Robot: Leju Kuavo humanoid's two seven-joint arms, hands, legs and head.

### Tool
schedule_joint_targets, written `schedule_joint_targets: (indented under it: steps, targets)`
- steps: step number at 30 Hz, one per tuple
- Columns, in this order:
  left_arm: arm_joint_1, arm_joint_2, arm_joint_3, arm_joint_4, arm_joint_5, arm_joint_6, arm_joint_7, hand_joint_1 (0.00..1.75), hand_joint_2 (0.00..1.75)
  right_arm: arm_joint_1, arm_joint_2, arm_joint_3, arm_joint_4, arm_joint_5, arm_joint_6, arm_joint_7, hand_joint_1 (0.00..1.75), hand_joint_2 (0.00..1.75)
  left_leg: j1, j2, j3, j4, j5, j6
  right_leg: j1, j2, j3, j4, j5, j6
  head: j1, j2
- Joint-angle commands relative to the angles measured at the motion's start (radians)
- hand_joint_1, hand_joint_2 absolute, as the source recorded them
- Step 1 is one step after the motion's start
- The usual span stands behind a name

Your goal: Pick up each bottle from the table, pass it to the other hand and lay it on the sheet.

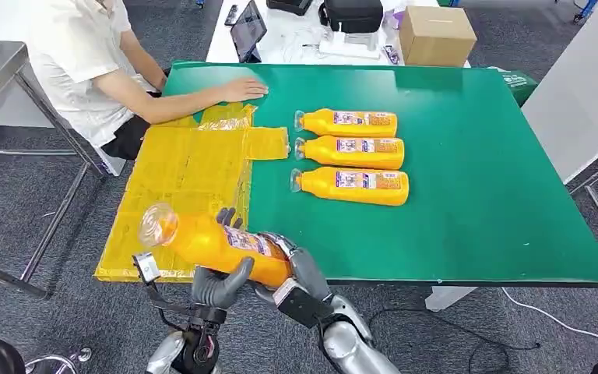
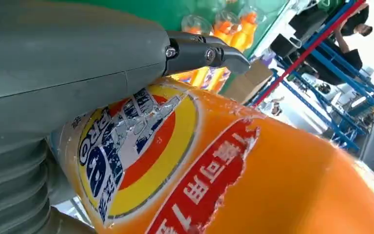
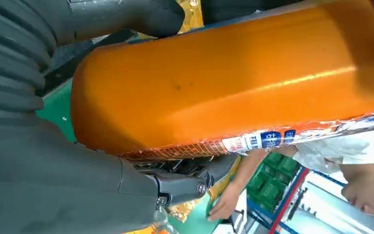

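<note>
Bottle (image 1: 218, 241) number one is hanging in the air over the near edge of the table (image 1: 475, 195), just beside the yellow sheet (image 1: 187, 171), with both hands on it at once. The left hand (image 1: 218, 284) is curling its fingers up around the belly, and the right hand (image 1: 300, 273) is wrapping the base end.

A slip looks likeliest if one hand is letting go before the other is gripping firmly: the smooth plastic could be sliding out and dropping off the table edge. The person's hand (image 1: 241, 89) is resting near the sheet's far corner, so a swinging bottle could be clipping it.

Three more bottles (image 1: 350, 152) are lying side by side on the green top. Both wrist views are showing mostly orange plastic, so how tightly either hand is squeezing is hard to judge.
</note>
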State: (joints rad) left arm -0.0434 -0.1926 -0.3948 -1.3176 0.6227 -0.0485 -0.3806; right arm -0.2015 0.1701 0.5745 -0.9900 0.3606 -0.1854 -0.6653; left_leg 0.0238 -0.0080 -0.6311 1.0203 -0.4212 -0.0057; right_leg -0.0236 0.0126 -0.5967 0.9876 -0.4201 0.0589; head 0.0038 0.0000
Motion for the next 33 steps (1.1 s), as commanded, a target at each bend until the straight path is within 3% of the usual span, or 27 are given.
schedule_joint_targets:
  steps: [1, 8, 9, 10, 11, 13, 14, 18, 21, 24, 26, 27, 29, 30, 33]
  targets:
    - [-0.053, 0.011, -0.033, 0.028, -0.053, 0.045, -0.038, 1.69, 1.75, -0.030, -0.004, 0.083, 0.061, -0.023, 0.019, 0.007, 1.75, 1.75, 0.000, 0.000, 0.004, -0.001, -0.001, 0.002, 0.001, -0.002, 0.005, -0.001, -0.001, -0.003, 0.000, 0.000]
    - [-0.025, 0.006, -0.007, -0.044, -0.049, 0.006, -0.076, 1.75, 1.75, -0.036, -0.005, 0.092, 0.099, -0.058, 0.080, 0.026, 1.75, 1.75, 0.000, 0.000, 0.002, 0.000, 0.000, 0.001, 0.001, -0.001, 0.002, -0.001, 0.000, -0.002, 0.000, 0.000]
    - [-0.021, 0.007, -0.007, -0.055, -0.042, -0.012, -0.072, 1.75, 1.75, -0.034, -0.005, 0.090, 0.102, -0.074, 0.105, 0.020, 1.59, 1.75, 0.000, 0.001, 0.003, -0.001, -0.001, 0.002, 0.001, -0.001, 0.003, -0.001, -0.001, -0.003, 0.000, 0.000]
    - [-0.013, 0.005, -0.003, -0.070, -0.025, -0.038, -0.067, 1.75, 1.75, -0.032, -0.006, 0.089, 0.106, -0.082, 0.121, 0.016, 0.94, 1.75, 0.000, 0.000, 0.001, 0.000, 0.000, 0.001, 0.001, -0.001, 0.002, -0.001, 0.000, -0.002, 0.000, 0.000]
    - [-0.008, 0.004, 0.002, -0.081, -0.013, -0.058, -0.065, 1.75, 1.75, -0.032, -0.010, 0.095, 0.112, -0.077, 0.126, 0.015, 0.02, 1.75, 0.000, 0.000, 0.004, -0.001, -0.001, 0.002, 0.001, -0.001, 0.004, -0.001, -0.001, -0.003, 0.000, 0.000]
    - [-0.005, 0.004, 0.014, -0.086, -0.004, -0.069, -0.061, 1.75, 1.75, -0.031, -0.014, 0.094, 0.119, -0.076, 0.129, 0.016, 0.00, 1.75, 0.001, 0.000, 0.004, -0.001, -0.001, 0.002, 0.001, -0.002, 0.004, -0.001, -0.001, -0.003, 0.000, 0.000]
    - [-0.003, 0.002, 0.029, -0.087, 0.005, -0.068, -0.057, 1.75, 1.75, -0.029, -0.016, 0.093, 0.121, -0.074, 0.129, 0.015, 0.00, 0.00, 0.000, -0.001, 0.003, -0.001, -0.001, 0.001, 0.001, -0.002, 0.003, -0.001, -0.001, -0.002, 0.000, 0.000]
    - [-0.002, 0.008, 0.068, -0.084, 0.030, -0.074, -0.052, 1.75, 1.75, -0.013, -0.016, 0.079, 0.106, -0.071, 0.100, 0.003, 0.00, 0.00, 0.001, -0.001, 0.007, -0.002, -0.002, 0.003, 0.002, -0.004, 0.008, -0.003, -0.002, -0.004, 0.000, 0.000]
    - [-0.003, 0.011, 0.072, -0.083, 0.033, -0.078, -0.051, 1.75, 1.75, -0.012, -0.017, 0.078, 0.103, -0.071, 0.100, 0.003, 0.00, 0.00, 0.000, 0.000, 0.003, -0.001, -0.001, 0.001, 0.001, -0.002, 0.003, -0.001, -0.001, -0.002, 0.000, 0.000]
    - [-0.016, 0.030, 0.106, -0.071, -0.056, -0.033, -0.086, 1.75, 1.75, 0.027, -0.019, 0.061, 0.023, -0.036, 0.015, -0.033, 0.00, 0.00, 0.000, -0.001, 0.002, -0.001, 0.000, 0.001, 0.001, -0.003, 0.002, -0.001, -0.001, -0.002, 0.000, 0.000]
    - [-0.056, 0.076, 0.099, -0.027, -0.280, 0.133, -0.127, 1.75, 1.75, 0.072, -0.054, 0.089, -0.120, -0.060, -0.020, -0.033, 0.00, 0.00, 0.000, -0.001, 0.002, -0.001, 0.000, 0.001, 0.001, -0.002, 0.001, -0.001, -0.001, -0.002, 0.000, 0.000]
    - [-0.090, 0.096, 0.112, 0.023, -0.506, 0.321, -0.161, 1.75, 1.75, 0.090, -0.079, 0.118, -0.215, -0.048, -0.154, -0.033, 0.00, 0.00, 0.000, -0.001, 0.004, -0.002, -0.001, 0.001, 0.001, -0.003, 0.004, -0.001, -0.001, -0.003, 0.000, 0.000]
    - [-0.128, 0.111, 0.138, 0.072, -0.677, 0.468, -0.154, 1.75, 1.75, 0.105, -0.100, 0.150, -0.331, -0.077, -0.328, -0.033, 0.00, 0.00, 0.000, -0.002, 0.003, -0.001, 0.000, 0.001, 0.001, -0.004, 0.003, -0.001, -0.001, -0.003, 0.000, 0.000]
    - [-0.142, 0.123, 0.153, 0.087, -0.765, 0.541, -0.154, 1.75, 1.75, 0.119, -0.104, 0.147, -0.412, -0.159, -0.333, -0.033, 0.00, 0.00, 0.000, -0.001, 0.001, -0.001, 0.000, 0.001, 0.001, -0.003, 0.001, 0.000, -0.001, -0.003, 0.000, 0.000]
    - [-0.168, 0.163, 0.165, 0.086, -0.959, 0.615, -0.095, 1.75, 1.75, 0.167, -0.072, 0.071, -0.566, -0.232, -0.406, -0.033, 0.00, 0.00, 0.000, 0.000, 0.004, 0.000, -0.002, 0.002, 0.002, -0.003, 0.004, 0.001, -0.003, -0.005, 0.000, 0.000]
